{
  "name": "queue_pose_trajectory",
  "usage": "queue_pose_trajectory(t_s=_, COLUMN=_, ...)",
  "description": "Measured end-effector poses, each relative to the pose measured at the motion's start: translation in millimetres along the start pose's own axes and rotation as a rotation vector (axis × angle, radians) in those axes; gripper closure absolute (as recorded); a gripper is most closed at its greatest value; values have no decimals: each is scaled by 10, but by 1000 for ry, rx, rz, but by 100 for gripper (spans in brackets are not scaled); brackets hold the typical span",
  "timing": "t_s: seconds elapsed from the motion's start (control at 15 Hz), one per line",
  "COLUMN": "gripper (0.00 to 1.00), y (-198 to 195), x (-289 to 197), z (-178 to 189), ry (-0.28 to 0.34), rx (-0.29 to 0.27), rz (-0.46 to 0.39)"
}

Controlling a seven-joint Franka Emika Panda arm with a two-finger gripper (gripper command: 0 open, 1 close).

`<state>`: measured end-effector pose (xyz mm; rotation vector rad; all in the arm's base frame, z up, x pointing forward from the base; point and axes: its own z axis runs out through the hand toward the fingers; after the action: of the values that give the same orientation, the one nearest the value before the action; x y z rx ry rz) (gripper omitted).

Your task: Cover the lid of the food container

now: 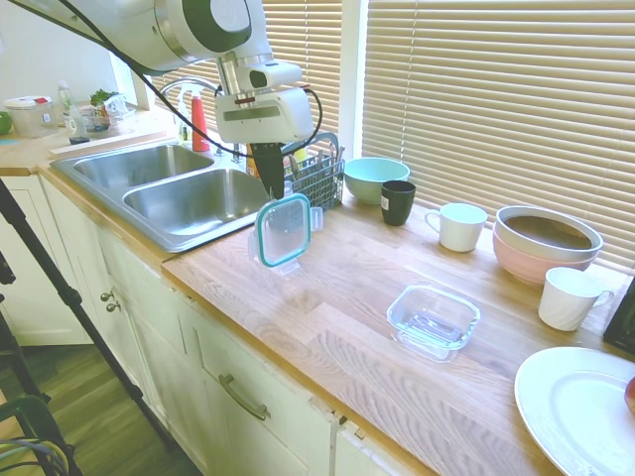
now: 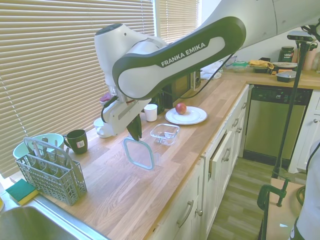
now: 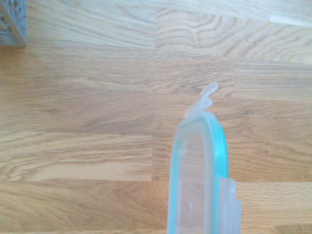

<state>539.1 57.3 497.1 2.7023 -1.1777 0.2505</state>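
The wooden tabletop [image 1: 327, 307] runs from the double sink [image 1: 189, 198] along the window blinds, with its front edge free and a broad bare strip of wood along that edge. The white arm [image 2: 165, 55] reaches over the sink end, and its pincer [image 1: 270, 178] is closed on the top edge of the lid [image 1: 284, 230], which hangs upright on edge just above the wood, close to the sink's corner. The food container [image 1: 434, 319] sits open on the tabletop about midway between the blinds and the front edge, well apart from the lid, with bare wood between the two.

Along the blinds stand a grey cutlery basket [image 1: 319, 178], just behind the lid, then a mint-green bowl [image 1: 375, 178], a dark mug [image 1: 398, 201], a white mug [image 1: 459, 226], stacked bowls [image 1: 546, 243] and a second white cup [image 1: 569, 297]. A white plate [image 1: 580, 407] lies beyond the container.

The second exterior view shows an apple [image 2: 181, 108] on that plate and a green-and-yellow sponge [image 2: 21, 191] beside the basket. The wrist view shows the lid's teal rim and a clear tab over wood grain.
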Motion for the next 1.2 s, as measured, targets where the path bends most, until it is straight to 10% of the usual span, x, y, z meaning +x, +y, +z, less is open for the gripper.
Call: queue_pose_trajectory(t_s=1.2, gripper=100, y=1371, x=1223, z=177, ry=-45, rx=61, rz=63)
